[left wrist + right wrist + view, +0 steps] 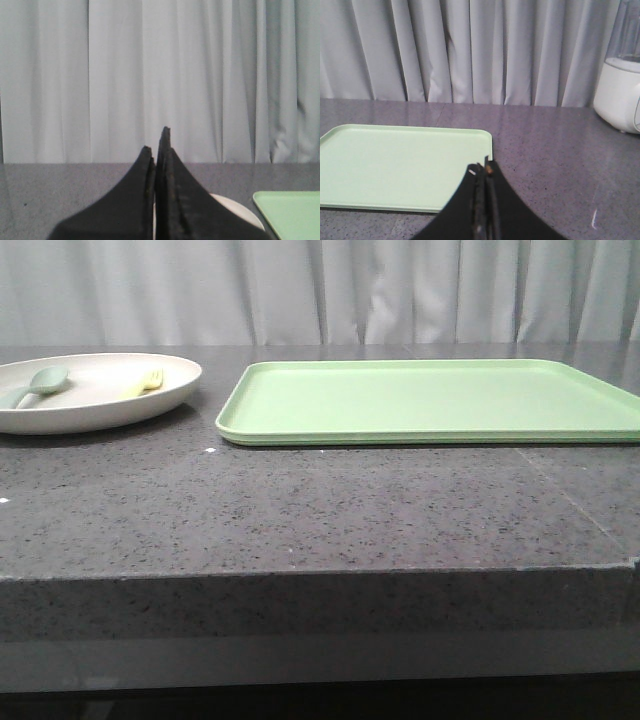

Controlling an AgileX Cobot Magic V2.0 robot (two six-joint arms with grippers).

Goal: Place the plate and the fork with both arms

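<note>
Grey counter (300,510): plate (235,212) just beyond closed left pincer (159,150).

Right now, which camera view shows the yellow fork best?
The front view: the fork lies in the plate beside the spoon. The left wrist view shows only part of the plate behind the closed left gripper; the right wrist view shows no fork.

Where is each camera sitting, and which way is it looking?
Front view: low at the table's near edge, facing forward at the plate holding the fork and spoon, beside the tray; no robot parts show.
Left wrist view: on the left arm, facing the curtain; the shut left gripper shows, the plate behind it.
Right wrist view: on the right arm, facing the curtain; the shut right gripper shows, and a white appliance.
All three views share the tray.
</note>
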